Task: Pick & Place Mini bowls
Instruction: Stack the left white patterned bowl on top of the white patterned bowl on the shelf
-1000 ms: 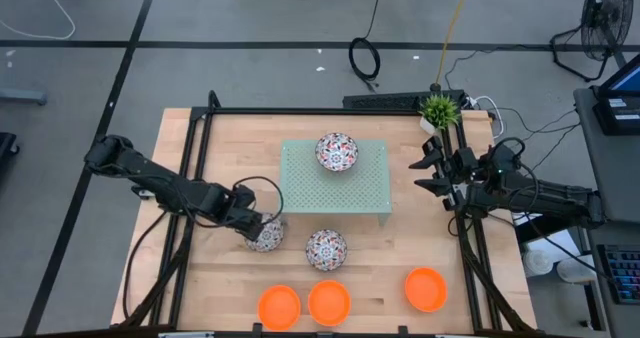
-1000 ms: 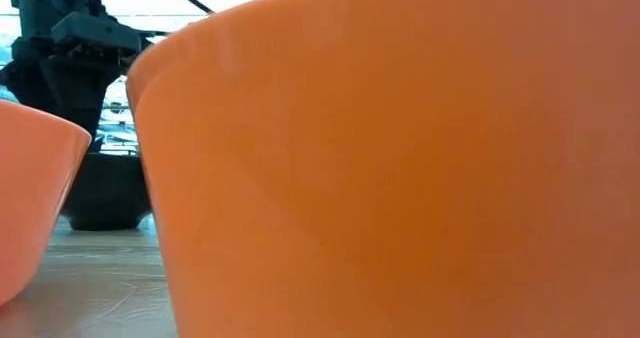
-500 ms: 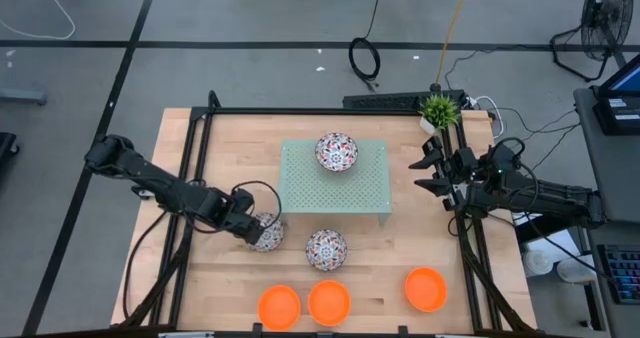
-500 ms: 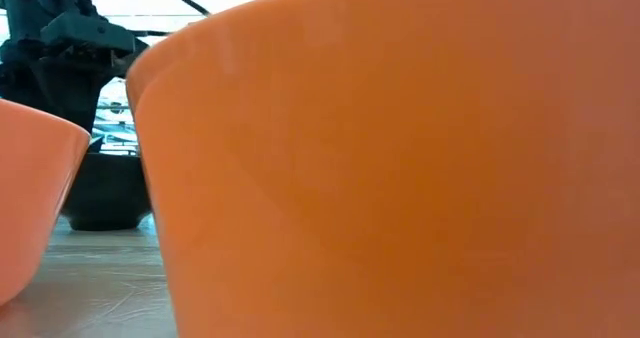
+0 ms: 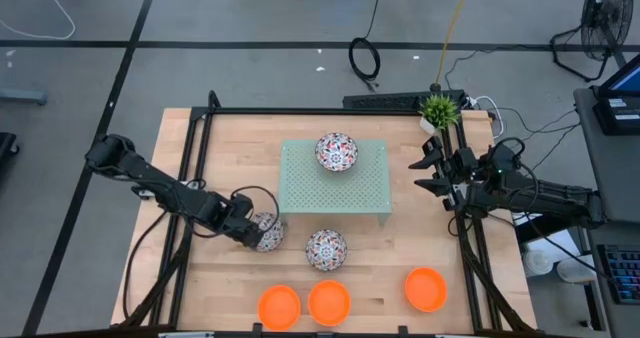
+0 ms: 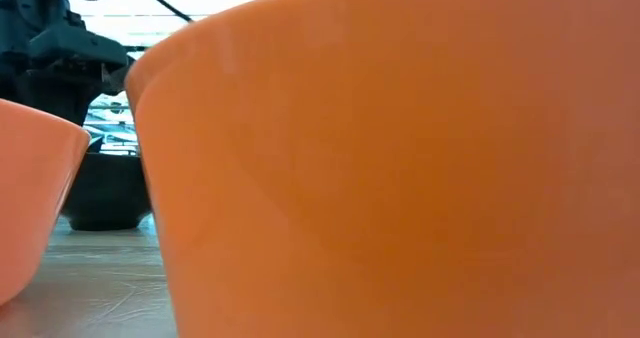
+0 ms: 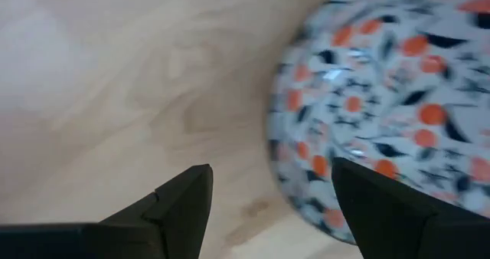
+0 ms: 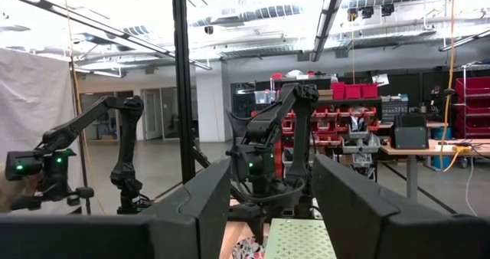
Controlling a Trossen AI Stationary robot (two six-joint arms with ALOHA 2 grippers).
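Observation:
Three floral mini bowls show in the high view. One (image 5: 268,234) sits on the table by my left gripper (image 5: 249,228), one (image 5: 326,249) is mid-table, and one (image 5: 336,152) sits on the pale green rack (image 5: 300,190). Three orange bowls (image 5: 279,305) (image 5: 329,301) (image 5: 426,288) stand along the near edge. In the left wrist view my left gripper (image 7: 272,175) is open. The floral bowl's (image 7: 383,98) domed side reaches partly between the fingers. My right gripper (image 5: 425,175) (image 8: 272,167) waits open at the table's right edge. My left gripper comes at the floral bowl from above. One finger (image 7: 383,213) stands in front of the bowl's edge (image 7: 306,190). I cannot tell whether it touches the bowl. The bowl rests on the table.
A small potted plant (image 5: 438,109) stands at the far right corner. A black frame (image 5: 330,110) runs around the table. In the low view an orange bowl (image 6: 400,158) fills most of the picture. Bare wood lies between the rack and the orange bowls.
My left gripper has moved a little toward the table's near edge, still beside the floral bowl. The bowl has stayed where it was.

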